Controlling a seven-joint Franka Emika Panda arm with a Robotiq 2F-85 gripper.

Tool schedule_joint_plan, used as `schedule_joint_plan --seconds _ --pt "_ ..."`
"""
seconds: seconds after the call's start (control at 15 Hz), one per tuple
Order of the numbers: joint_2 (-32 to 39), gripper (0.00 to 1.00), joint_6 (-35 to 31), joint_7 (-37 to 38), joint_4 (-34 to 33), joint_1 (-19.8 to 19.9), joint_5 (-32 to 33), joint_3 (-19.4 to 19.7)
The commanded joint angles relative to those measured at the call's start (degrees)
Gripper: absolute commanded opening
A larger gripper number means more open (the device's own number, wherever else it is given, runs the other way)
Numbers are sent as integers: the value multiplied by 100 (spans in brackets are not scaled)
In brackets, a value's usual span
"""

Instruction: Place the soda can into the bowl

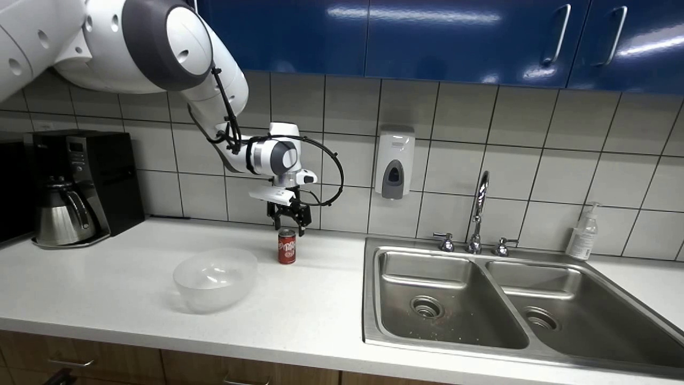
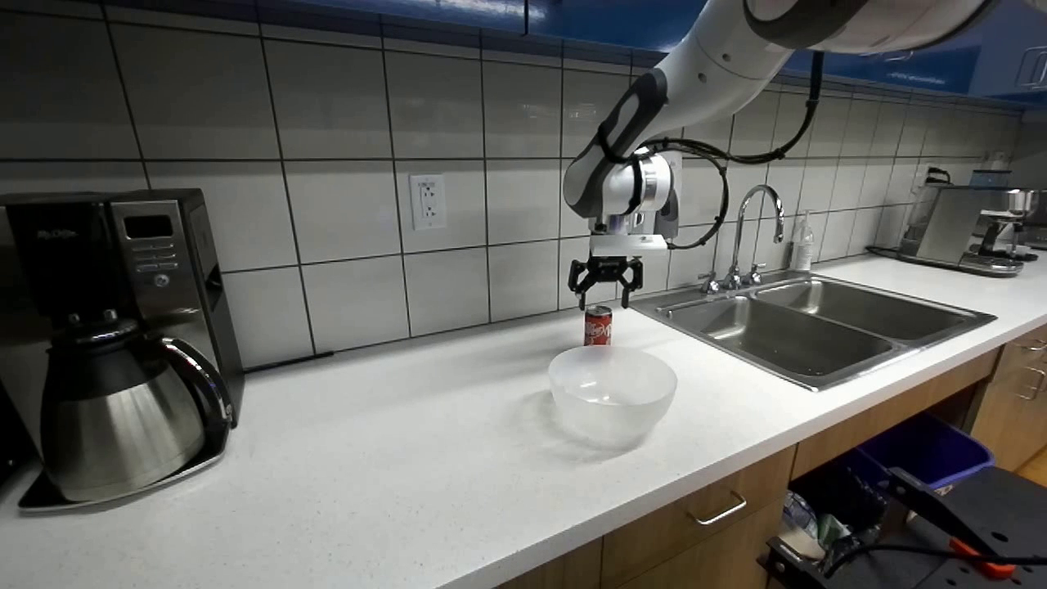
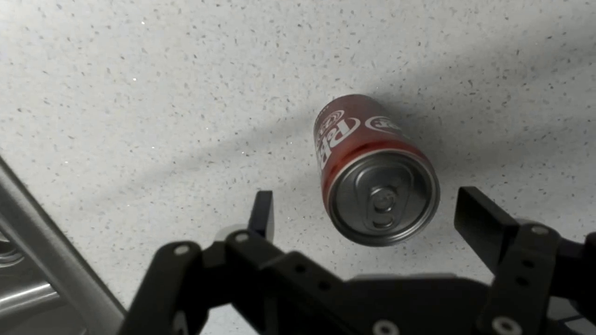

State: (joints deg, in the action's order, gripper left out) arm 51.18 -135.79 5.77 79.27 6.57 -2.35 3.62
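The red soda can [image 1: 287, 247] stands upright on the white counter, also in an exterior view [image 2: 598, 327] just behind the bowl's rim. In the wrist view the can [image 3: 372, 139] shows its silvery top between my fingertips, with a gap on both sides. My gripper [image 1: 289, 230] is open and points down, with its fingertips at about the height of the can's top. It also shows in an exterior view [image 2: 604, 305] and the wrist view [image 3: 365, 200]. The clear bowl [image 1: 214, 286] sits near the can, nearer the counter's front edge, also in an exterior view [image 2: 609, 413]. Nothing shows inside it. It is out of the wrist view.
A steel double sink [image 1: 374, 299] with a faucet [image 1: 479, 208] lies on one side of the can. A coffee maker [image 1: 101, 176] stands on the far side of the bowl. A wall soap dispenser [image 1: 395, 160] hangs behind. Blue cabinets [image 1: 454, 43] hang above.
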Motion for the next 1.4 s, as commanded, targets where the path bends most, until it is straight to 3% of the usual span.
schedule_joint_plan --seconds 0.0,1.33 --pt "264 100 324 -36 -468 9 -76 -47" --pt "570 100 821 -33 -909 -45 -6 -3"
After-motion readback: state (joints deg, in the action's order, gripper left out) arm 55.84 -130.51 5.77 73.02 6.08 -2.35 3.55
